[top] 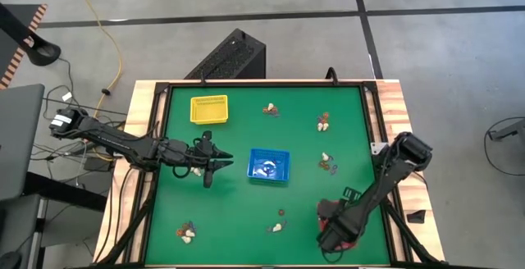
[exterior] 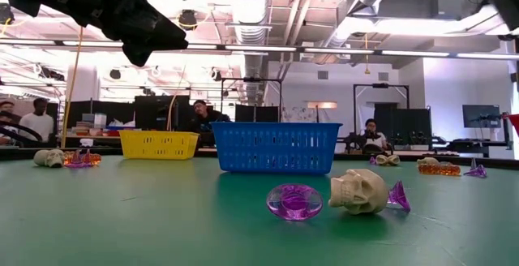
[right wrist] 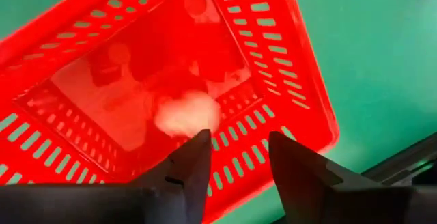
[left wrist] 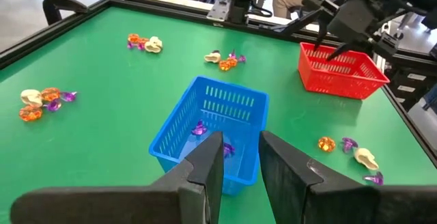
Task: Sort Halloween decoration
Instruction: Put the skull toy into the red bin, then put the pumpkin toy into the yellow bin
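Three slotted plastic baskets stand on the green table [top: 238,220]: one yellow [top: 208,109], one blue [top: 268,164] and one red [left wrist: 339,70]. In the high view the red basket is largely covered by the right arm. The right gripper [right wrist: 235,156] hangs directly over the red basket, fingers parted with nothing between them; a blurred cream-white trinket [right wrist: 186,113] lies inside the basket below them, its form unreadable. The left gripper [left wrist: 240,157] hovers just beside the blue basket on its yellow-basket side, fingers a narrow gap apart and empty. Two small purple trinkets [left wrist: 199,128] are visible inside the blue basket; part of its floor is hidden behind the fingers. Six loose clusters of cream, orange and purple trinkets lie scattered on the table around the blue basket, too small in the high view to count singly. In the low view a cream plastic skull [exterior: 358,190] lies in front of the blue basket, with a translucent purple ring [exterior: 294,201] just beside it.
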Tool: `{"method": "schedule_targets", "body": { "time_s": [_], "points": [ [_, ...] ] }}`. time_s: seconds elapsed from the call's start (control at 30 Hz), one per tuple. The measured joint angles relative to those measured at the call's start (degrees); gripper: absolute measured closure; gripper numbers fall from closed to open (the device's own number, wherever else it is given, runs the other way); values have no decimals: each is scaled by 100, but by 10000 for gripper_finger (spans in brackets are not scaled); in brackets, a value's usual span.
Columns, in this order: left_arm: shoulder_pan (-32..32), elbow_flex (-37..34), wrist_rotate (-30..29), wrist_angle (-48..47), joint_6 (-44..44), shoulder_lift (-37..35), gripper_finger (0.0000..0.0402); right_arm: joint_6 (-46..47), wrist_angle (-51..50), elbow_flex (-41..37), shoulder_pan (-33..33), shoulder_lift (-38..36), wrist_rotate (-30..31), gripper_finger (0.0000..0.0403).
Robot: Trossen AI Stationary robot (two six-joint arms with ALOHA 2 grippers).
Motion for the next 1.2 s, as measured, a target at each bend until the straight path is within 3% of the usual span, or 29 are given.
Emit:
{"method": "schedule_targets", "body": {
  "time_s": [0.2,0.43,0.63,0.87,1.2],
  "points": [
    [0,0,0,-3,-3,0,319,-845,-180,-3,-365,-342,48,183],
    [0,0,2,-13,70,0,319,-1736,-62,-212,-1305,-1182,870,180],
    [0,0,2,-15,74,0,319,-2877,1025,-1515,-2617,-1787,485,179],
    [0,0,3,-73,68,0,319,-3101,1478,-2560,-3942,-2219,397,179],
    [0,0,4,-162,52,2,319,-3414,2067,-2834,-4357,-2076,61,179]
  ]
}}
